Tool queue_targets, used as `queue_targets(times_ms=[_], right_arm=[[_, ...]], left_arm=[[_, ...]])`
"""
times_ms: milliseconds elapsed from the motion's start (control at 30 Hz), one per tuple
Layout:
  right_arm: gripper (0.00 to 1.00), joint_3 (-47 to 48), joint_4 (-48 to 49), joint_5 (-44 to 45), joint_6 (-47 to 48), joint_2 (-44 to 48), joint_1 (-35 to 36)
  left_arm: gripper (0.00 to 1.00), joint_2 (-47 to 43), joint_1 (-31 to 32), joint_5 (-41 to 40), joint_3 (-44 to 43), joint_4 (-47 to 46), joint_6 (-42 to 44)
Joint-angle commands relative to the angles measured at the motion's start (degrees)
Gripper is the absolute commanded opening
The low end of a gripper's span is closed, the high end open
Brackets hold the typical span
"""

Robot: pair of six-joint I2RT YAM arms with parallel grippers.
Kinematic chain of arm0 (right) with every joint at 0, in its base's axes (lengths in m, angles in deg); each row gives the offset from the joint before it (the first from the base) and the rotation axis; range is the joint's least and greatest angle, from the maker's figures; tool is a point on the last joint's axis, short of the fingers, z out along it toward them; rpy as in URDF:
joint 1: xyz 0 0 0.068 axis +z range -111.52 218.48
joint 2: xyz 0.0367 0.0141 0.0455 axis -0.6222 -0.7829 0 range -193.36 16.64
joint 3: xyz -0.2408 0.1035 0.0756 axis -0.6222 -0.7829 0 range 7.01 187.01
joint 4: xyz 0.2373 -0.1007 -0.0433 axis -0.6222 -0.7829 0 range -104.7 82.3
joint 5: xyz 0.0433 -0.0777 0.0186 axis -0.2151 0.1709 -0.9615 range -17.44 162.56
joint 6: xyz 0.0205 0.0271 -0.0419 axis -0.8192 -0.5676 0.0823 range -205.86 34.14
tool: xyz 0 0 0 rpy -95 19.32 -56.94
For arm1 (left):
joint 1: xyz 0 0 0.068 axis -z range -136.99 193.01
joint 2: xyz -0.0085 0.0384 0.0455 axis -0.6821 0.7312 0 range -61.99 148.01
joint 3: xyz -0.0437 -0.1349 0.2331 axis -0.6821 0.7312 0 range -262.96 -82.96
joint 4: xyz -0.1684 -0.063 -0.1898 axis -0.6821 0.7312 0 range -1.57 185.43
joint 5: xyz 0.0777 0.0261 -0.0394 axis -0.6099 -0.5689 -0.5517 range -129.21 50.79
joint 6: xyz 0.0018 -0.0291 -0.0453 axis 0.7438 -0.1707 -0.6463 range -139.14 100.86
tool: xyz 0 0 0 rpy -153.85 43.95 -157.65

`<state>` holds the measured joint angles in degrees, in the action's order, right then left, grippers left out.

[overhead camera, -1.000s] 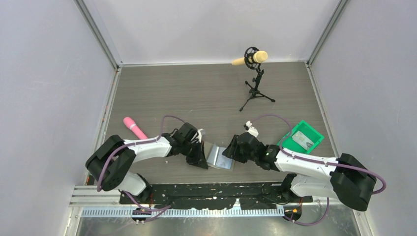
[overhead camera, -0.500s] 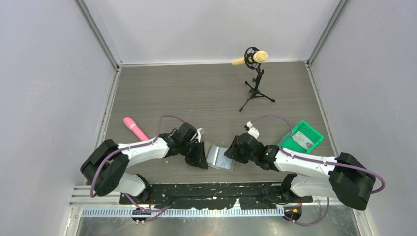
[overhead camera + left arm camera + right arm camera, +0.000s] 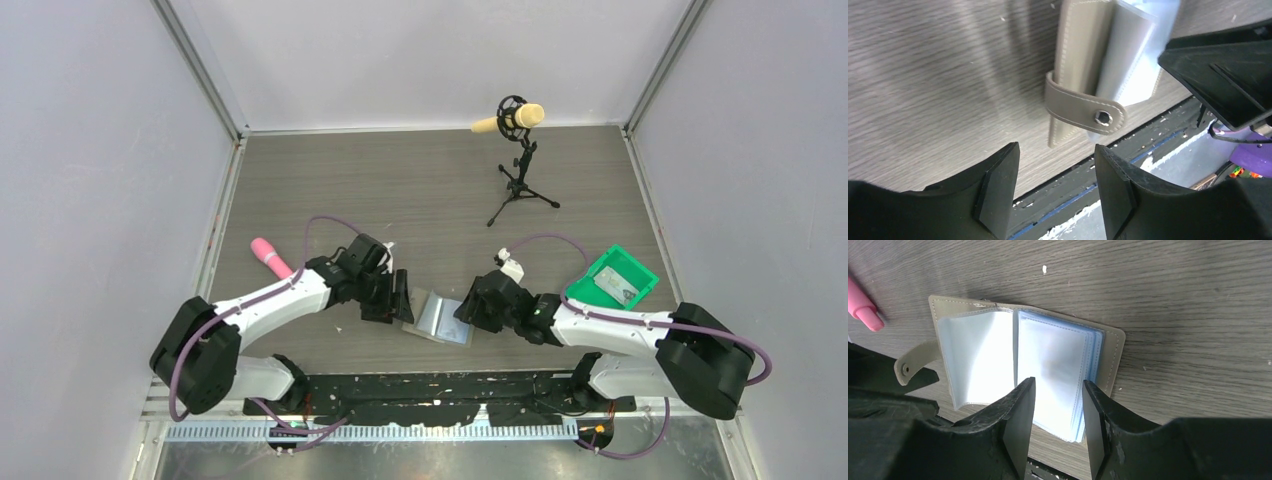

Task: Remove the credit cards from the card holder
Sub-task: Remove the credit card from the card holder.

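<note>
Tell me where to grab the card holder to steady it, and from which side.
Probably pinch the snap strap of the card holder, coming from the side of the left gripper: the holder lies open and flat, and only that strap juts past its cover.

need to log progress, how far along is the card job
Done: the card holder lies open, and a pale card seems to sit in the green bin. In hand: nothing; the right hand hangs open over its clear pockets, the left hand open near the strap. Left: any cards in the pockets, too blurred to count.
</note>
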<state>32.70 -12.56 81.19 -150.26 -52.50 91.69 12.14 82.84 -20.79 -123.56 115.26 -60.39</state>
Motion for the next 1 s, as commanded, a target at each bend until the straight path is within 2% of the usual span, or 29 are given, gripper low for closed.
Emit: queue_targets(times_ms=[0,300,400,533,600,733,967], right_arm=[[0.47,0.63,1.09,1.04,0.31,-0.55,0.32],[0.47,0.43,2.06,0.91,0.42,-0.47,0.31],[0.47,0.23,2.46,0.82,0.42,-0.31,0.31],[0.47,-0.54,4.35,0.32,0.06,0.13,0.31],[0.47,-0.76,6.67,-0.14,-0.20,0.04,0.31],[0.46,-1.07,8.92,-1.24,-0.78,-0.76,0.31],[0.46,-1.00,10.35,-2.22,-0.67,-1.20,0.31]], left_arm=[[0.59,1.48,-1.36,0.12,-1.98,0.37,3.60],[0.46,5.38,-1.39,6.16,-0.94,-5.35,4.31],[0.35,6.02,-1.36,8.33,0.32,-8.06,3.34],[0.15,6.12,-1.36,10.35,1.43,-10.59,2.18],[0.09,6.24,-1.35,10.50,1.57,-10.70,2.14],[0.05,6.59,-1.36,11.17,2.09,-11.21,1.89],[0.03,6.54,-1.36,11.29,2.79,-11.88,1.44]])
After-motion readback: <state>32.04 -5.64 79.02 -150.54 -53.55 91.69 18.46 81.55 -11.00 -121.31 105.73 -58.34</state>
